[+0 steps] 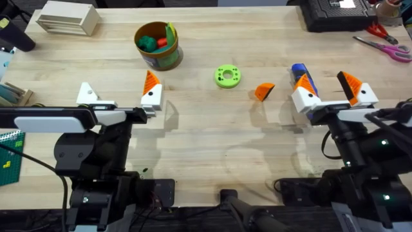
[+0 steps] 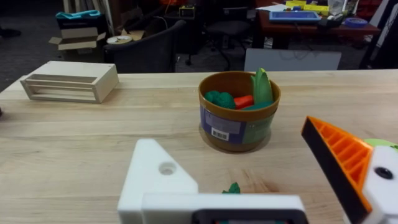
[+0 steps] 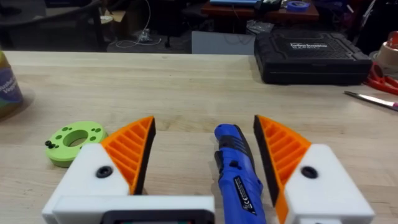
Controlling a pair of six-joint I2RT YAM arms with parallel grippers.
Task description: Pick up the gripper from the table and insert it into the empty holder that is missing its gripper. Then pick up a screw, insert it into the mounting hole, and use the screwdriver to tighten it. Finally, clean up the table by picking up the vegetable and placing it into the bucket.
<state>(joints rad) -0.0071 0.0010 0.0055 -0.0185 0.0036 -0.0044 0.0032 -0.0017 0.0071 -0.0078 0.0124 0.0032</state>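
The loose orange gripper (image 1: pixel 264 91) lies on the table (image 1: pixel 206 135) right of centre. My left gripper (image 1: pixel 119 93) is open above the near left. One finger is a bare white holder (image 1: pixel 87 93) (image 2: pixel 158 177); the other carries an orange pad (image 2: pixel 339 158). A small dark-green vegetable (image 2: pixel 232 188) lies on the wood between its fingers. The bucket (image 1: pixel 156 45) (image 2: pixel 239 115) stands farther back, with toy food inside. My right gripper (image 1: pixel 328 87) (image 3: pixel 204 121) is open, both orange pads fitted. The blue screwdriver (image 1: pixel 301 76) (image 3: pixel 238 168) lies flat between its fingers.
A lime-green disc (image 1: pixel 227 76) (image 3: pixel 74 140) with holes sits mid-table, with a small black screw (image 3: pixel 48 144) at its edge. A white slatted box (image 1: pixel 67 18) stands at the far left, a black case (image 1: pixel 338 13) at the far right, and red-handled pliers (image 1: pixel 386 45) beside it.
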